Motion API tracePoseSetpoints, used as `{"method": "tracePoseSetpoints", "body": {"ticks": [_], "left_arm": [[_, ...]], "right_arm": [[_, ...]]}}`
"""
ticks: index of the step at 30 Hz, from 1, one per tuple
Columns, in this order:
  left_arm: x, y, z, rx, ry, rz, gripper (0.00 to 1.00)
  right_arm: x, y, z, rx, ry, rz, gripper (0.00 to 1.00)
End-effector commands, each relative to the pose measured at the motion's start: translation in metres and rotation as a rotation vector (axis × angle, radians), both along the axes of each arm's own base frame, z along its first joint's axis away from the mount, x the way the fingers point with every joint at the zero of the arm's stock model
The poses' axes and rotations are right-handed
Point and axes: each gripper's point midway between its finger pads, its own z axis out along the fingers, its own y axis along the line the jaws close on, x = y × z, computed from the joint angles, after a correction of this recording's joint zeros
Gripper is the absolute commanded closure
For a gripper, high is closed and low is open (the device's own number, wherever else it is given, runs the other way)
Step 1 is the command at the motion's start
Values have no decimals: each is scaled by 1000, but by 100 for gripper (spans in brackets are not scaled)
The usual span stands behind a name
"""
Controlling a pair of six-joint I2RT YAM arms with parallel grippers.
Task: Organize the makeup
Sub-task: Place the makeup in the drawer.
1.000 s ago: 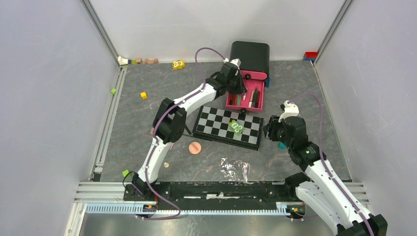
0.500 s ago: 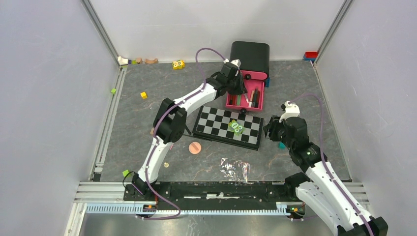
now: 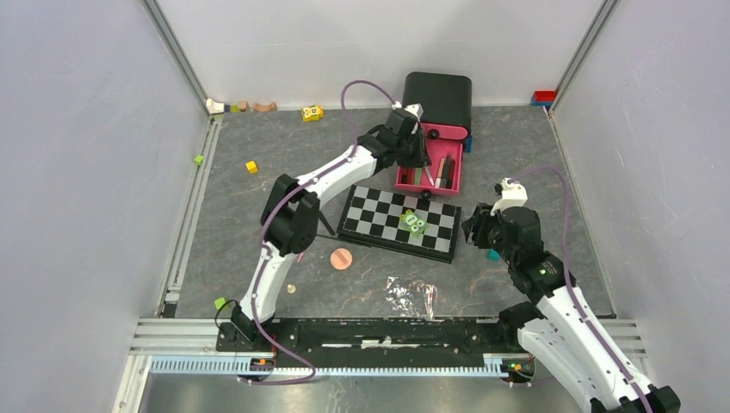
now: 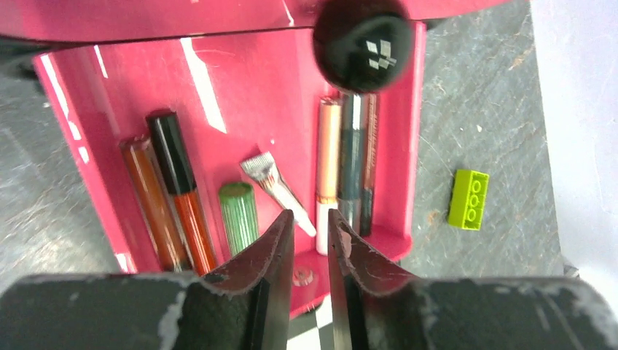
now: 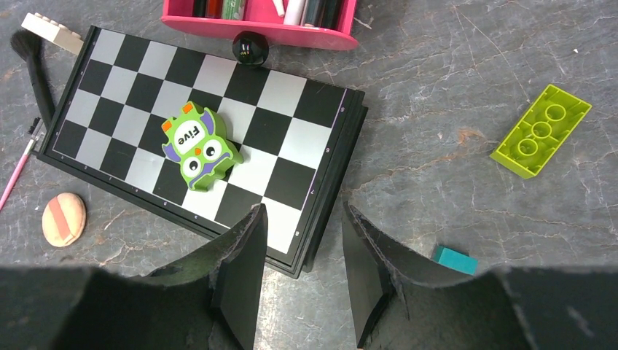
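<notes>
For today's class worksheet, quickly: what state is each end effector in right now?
Left end effector: slightly open, holding nothing, above the pink drawer.
Right end effector: open, holding nothing, above the chequered board.

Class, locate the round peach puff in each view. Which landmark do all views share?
Top external: peach puff, lower centre, just below the chequered board's left corner.
Left wrist: not in it.
Right wrist: bottom left, beside the board.
Shared landmark: the pink drawer.
</notes>
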Motion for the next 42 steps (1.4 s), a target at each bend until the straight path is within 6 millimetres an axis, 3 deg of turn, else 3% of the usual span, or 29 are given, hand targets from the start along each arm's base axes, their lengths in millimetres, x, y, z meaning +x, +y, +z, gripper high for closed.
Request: {"method": "tracePoseSetpoints", "body": {"ticks": [1,5,8,14,18,22,25,30,39,42], "left_arm": [[-15,17,114,-46,-207,-19,69],[-36,54,149,10,-258,14,68],[-48,103,157,124,-280,125,66],[-79,205,134,261,-199,260,65],[-105,273,128,284,-169,371,65],[-130,325,116,328,-151,481,63],[-142,346,97,367,-117,523,57],[-153,370,69,382,-4,576,57],[-148,394,53,422,-3,656,56],[-146,397,59,431,-18,663,56]], "right_arm": [[7,0,19,20,-53,-19,52],[8,2,19,21,-52,-12,52],[8,1,19,18,-53,-15,52],[10,1,17,10,-48,-12,52],[12,0,13,11,-55,-23,52],[16,6,3,23,-38,-13,52],[22,16,0,45,-24,21,52],[34,32,1,79,-28,71,53],[66,52,-11,67,-8,92,54],[80,62,-7,51,-22,92,53]]}}
